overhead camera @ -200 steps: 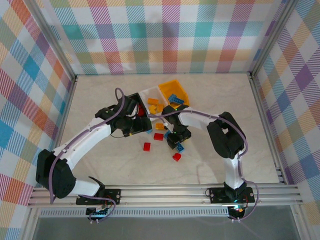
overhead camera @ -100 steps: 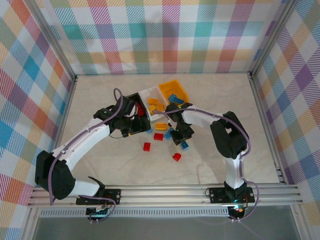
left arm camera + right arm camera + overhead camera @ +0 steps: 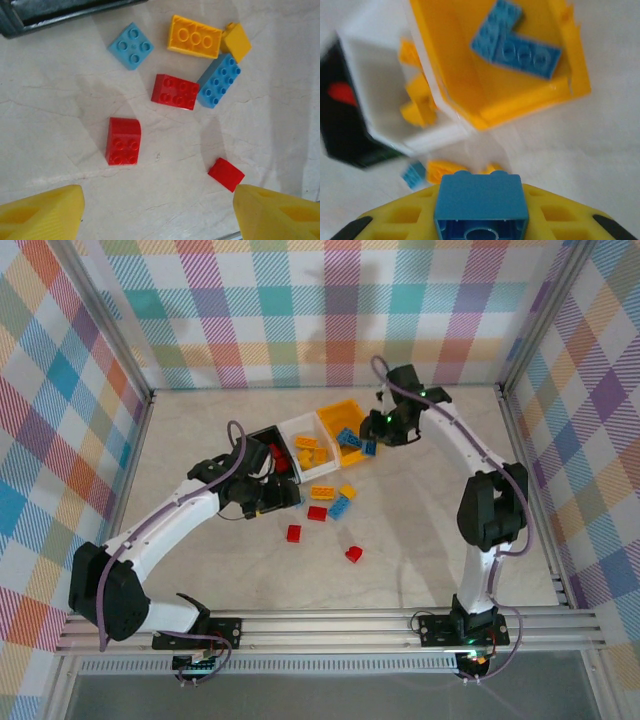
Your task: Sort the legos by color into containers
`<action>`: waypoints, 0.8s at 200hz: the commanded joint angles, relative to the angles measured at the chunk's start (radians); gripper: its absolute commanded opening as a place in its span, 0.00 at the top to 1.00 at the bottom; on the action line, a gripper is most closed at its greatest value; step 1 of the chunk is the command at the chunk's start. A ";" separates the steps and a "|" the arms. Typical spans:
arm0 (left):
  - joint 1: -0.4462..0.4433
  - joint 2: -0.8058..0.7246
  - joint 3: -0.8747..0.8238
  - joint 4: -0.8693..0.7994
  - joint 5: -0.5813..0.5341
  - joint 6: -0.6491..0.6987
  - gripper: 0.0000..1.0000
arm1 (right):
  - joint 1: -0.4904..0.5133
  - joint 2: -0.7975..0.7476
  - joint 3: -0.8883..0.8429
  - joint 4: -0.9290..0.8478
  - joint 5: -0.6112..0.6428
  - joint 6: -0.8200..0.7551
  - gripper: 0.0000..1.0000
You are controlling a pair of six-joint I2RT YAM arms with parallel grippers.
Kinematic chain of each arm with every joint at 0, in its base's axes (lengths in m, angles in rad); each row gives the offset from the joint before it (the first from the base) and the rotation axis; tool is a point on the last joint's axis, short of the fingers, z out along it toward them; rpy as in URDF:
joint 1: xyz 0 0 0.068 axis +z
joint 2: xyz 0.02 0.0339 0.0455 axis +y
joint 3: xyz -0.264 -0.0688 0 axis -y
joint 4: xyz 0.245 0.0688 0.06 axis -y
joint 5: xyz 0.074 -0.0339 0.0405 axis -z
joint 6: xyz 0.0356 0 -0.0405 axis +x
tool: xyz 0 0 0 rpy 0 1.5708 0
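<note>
Three joined bins stand at the back: black [image 3: 262, 432], white [image 3: 296, 421] and yellow-orange [image 3: 345, 406]. My right gripper [image 3: 371, 440] hovers just right of the yellow-orange bin [image 3: 450, 55], shut on a blue brick [image 3: 481, 205]. Blue bricks [image 3: 517, 42] lie in that bin, orange ones [image 3: 417, 100] in the white bin [image 3: 375, 65]. My left gripper [image 3: 160, 220] is open above loose bricks: a red 2x2 [image 3: 122, 141], a longer red one [image 3: 175, 92], a small red one [image 3: 226, 174], a blue [image 3: 219, 81], a light blue [image 3: 131, 45] and two orange [image 3: 195, 36].
The loose bricks lie in front of the bins, around the orange brick [image 3: 322, 492] and the red ones [image 3: 293, 533] [image 3: 354, 554]. Checked walls close in the table [image 3: 200, 570] on three sides. The left arm's wrist [image 3: 270, 490] sits close to the black bin.
The right gripper lifted a blue brick out of the loose pile and swung it back and right to the yellow-orange bin. The left arm hardly moved.
</note>
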 commanded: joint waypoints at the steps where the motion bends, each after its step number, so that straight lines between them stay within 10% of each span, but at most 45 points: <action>1: 0.009 -0.060 -0.028 -0.025 -0.011 -0.023 0.21 | -0.026 0.115 0.071 0.129 -0.131 0.204 0.66; 102: 0.009 -0.143 -0.165 -0.064 -0.044 -0.046 0.21 | -0.030 0.479 0.504 0.119 -0.175 0.334 0.51; 160: -0.020 -0.045 -0.186 -0.010 -0.033 -0.009 0.21 | -0.026 0.301 0.379 0.040 -0.158 0.194 0.36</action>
